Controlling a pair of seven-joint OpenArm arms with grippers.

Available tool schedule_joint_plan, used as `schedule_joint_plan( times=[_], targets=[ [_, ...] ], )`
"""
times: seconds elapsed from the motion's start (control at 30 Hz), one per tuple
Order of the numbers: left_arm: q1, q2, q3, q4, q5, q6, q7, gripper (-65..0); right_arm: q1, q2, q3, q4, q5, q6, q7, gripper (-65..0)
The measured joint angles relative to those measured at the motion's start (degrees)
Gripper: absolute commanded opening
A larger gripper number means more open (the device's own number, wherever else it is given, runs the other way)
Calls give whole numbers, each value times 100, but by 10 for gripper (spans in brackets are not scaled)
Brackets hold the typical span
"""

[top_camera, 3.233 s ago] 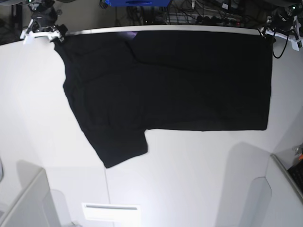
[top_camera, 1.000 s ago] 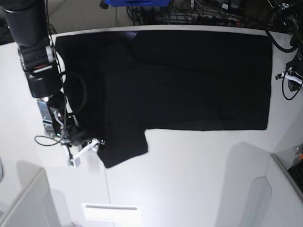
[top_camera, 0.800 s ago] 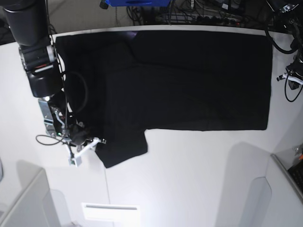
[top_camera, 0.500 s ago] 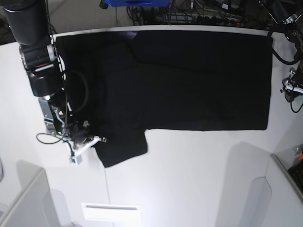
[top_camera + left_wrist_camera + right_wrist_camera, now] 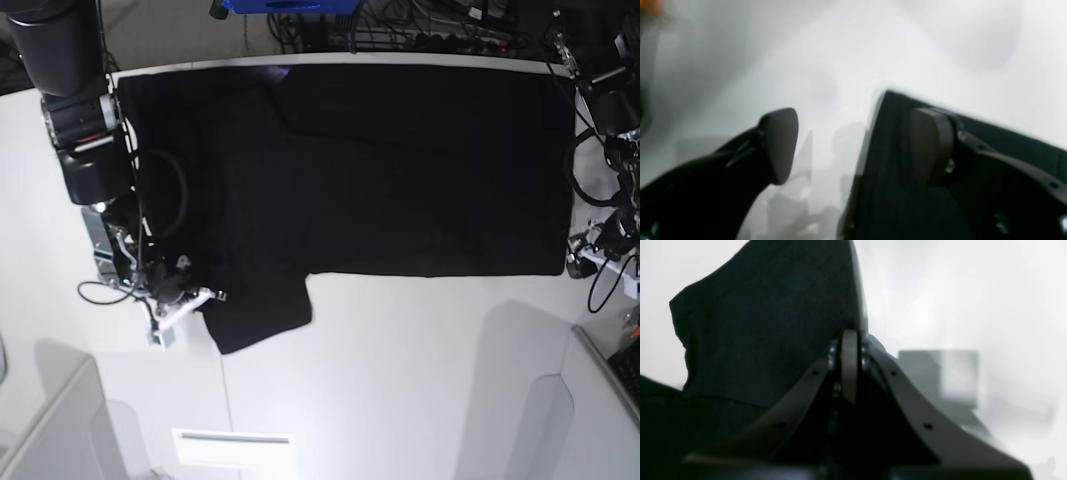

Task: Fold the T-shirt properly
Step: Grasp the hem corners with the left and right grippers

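Base view: right gripper (image 5: 203, 296) is clamping T-shirt (image 5: 400, 170) sleeve at lower left; left gripper (image 5: 580, 262), jaws now wide, has descended to hem corner at right.

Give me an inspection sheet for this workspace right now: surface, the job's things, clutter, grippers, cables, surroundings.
Surface: white table, bare in front.
Job's things: black T-shirt with its far side folded in, plain side up, one sleeve toward the front.
Clutter: nothing seen.
Grippers: right gripper shut on the sleeve edge; left gripper open, straddling the shirt's corner edge, one finger over the cloth.
Cables: black loops along both arms; a tangle behind the table.
Surroundings: blue object beyond the far edge.
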Motion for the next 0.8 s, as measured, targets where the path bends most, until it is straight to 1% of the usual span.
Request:
schedule_joint_plan(
  times=[0.07,0.17,0.27,0.33,0.5,0.73,0.8],
  targets=[
    [-181,-37,426,-341,-22,-4,-236,-156,2,2,0,0,9,4,-7,-650],
    [-437,24,702,-846,-22,-4,-256,-156,0,-4,0,0,7,4,-7,-650],
    [-627,22,723,-1147,-7,0,-332,-156,0,2,0,0,22,7,-11,-650],
    [-721,9,723,-1272,-4,0,-603,-156,0,0,0,0,20,7,-13,-650],
    [-778,42,726,-1515,-17,-2,-645,-156,0,2,0,0,20,7,-13,-650],
    [-767,52,730,-1521,-4,0,-649,-156,0,2,0,0,20,7,-13,-650],
    [-772,37,855,-1521,-2,2,-680,-156,0,2,0,0,20,7,-13,-650]
  ],
)
